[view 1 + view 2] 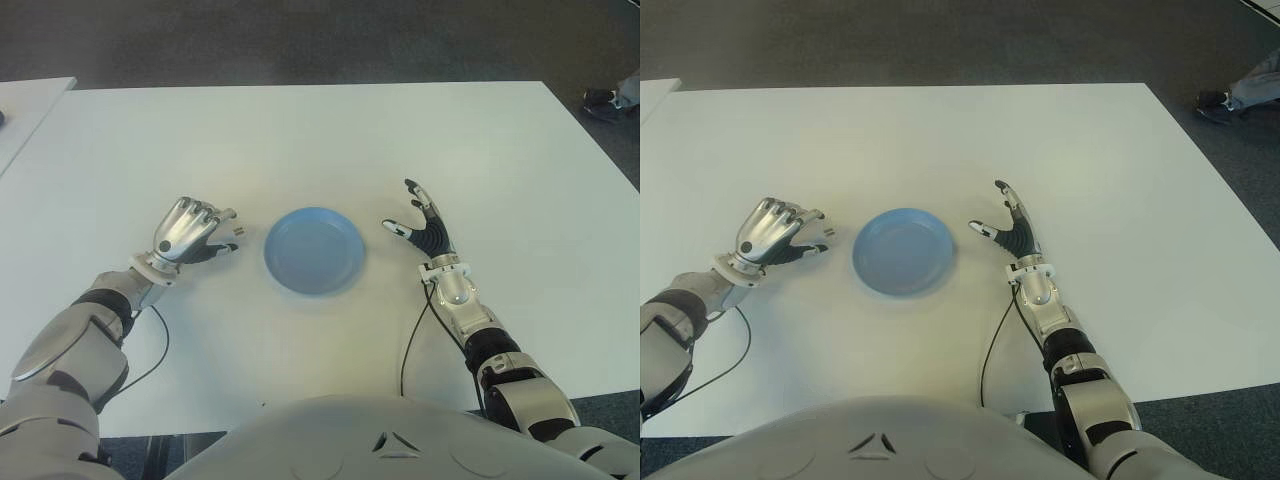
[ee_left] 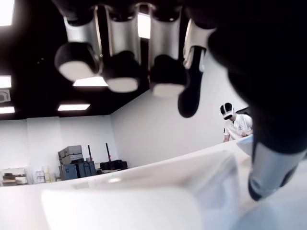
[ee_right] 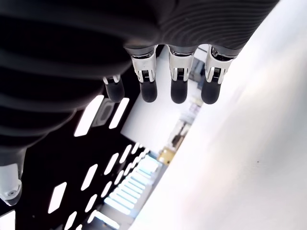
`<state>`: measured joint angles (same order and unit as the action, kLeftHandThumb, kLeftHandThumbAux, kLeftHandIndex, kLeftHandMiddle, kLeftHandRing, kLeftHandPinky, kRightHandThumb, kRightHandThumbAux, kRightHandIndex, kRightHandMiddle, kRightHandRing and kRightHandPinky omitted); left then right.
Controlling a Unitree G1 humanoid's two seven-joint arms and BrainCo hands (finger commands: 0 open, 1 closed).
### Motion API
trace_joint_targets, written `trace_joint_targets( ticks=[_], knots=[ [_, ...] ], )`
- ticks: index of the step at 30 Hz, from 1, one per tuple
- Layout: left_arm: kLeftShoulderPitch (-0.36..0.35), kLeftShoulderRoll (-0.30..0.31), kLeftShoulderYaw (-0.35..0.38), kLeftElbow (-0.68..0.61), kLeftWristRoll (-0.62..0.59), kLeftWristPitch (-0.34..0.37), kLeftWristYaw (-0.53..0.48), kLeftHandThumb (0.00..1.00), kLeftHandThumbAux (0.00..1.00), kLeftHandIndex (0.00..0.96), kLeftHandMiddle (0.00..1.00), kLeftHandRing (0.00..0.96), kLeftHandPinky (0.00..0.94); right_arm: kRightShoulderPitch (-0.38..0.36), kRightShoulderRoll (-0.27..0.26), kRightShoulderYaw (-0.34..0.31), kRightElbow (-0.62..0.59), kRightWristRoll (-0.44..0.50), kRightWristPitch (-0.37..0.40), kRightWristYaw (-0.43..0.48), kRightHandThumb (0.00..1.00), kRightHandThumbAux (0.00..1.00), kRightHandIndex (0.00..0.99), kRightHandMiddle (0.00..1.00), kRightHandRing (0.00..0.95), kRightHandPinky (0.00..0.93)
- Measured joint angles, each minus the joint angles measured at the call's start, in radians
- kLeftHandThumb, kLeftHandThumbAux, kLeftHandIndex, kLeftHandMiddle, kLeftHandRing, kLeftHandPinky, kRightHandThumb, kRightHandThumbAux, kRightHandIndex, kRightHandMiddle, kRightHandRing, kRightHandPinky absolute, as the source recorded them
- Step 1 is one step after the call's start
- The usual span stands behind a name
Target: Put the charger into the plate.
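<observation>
Left hand (image 1: 188, 230): fingers curled over, knuckles up, closed down around the charger (image 1: 238, 233). Only a small white end of the charger shows past the fingertips, on the side facing the plate. Left wrist view: fingertips (image 2: 123, 72) bent over a blurred white block (image 2: 144, 196) beneath the palm; whether the block is lifted off the surface, cannot tell.

Right hand (image 1: 428, 228): fingers spread and extended, thumb apart, holding nothing. Right wrist view confirms four straight fingers (image 3: 178, 88) with open air under them.

Plate (image 1: 313, 250): light blue, round, shallow, lying between the two hands, just beside the left hand's fingertips and near the right hand's thumb. Nothing in it.

Surface (image 1: 320, 140): white, broad, bare beyond the hands. A thin black cable (image 1: 412, 345) runs from each wrist back toward the robot's body.

Room: dark carpet past the far edge. A person's shoe (image 1: 604, 100) shows at the far corner beyond the right hand. Left wrist view shows ceiling lights and a person (image 2: 232, 125) standing in the background.
</observation>
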<state>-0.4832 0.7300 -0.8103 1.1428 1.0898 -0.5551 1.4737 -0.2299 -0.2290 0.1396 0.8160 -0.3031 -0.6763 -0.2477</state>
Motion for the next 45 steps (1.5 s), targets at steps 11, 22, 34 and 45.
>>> trace_joint_targets(
  ticks=[11,22,34,45],
  knots=[
    [0.002,0.025,0.001,-0.042,0.002,-0.012,0.003,0.706,0.708,0.441,0.893,0.876,0.857,0.000,0.006,-0.005,-0.007,0.015,0.014,0.013,0.070,0.450,0.000,0.001,0.069,0.129],
    [0.012,0.067,0.026,-0.119,-0.009,-0.074,-0.085,0.705,0.708,0.441,0.904,0.885,0.868,0.001,0.017,-0.006,-0.019,0.018,0.028,0.020,0.071,0.447,0.000,0.015,0.086,0.139],
    [0.042,0.108,0.153,-0.254,-0.099,-0.128,-0.243,0.708,0.706,0.442,0.885,0.872,0.852,-0.001,0.020,-0.004,-0.017,0.012,0.028,0.003,0.082,0.467,0.000,0.032,0.097,0.124],
    [0.083,0.111,0.244,-0.297,-0.156,-0.188,-0.337,0.488,0.451,0.294,0.496,0.479,0.479,-0.001,0.020,-0.002,-0.017,0.007,0.028,-0.004,0.077,0.495,0.000,0.033,0.082,0.110]
  ],
)
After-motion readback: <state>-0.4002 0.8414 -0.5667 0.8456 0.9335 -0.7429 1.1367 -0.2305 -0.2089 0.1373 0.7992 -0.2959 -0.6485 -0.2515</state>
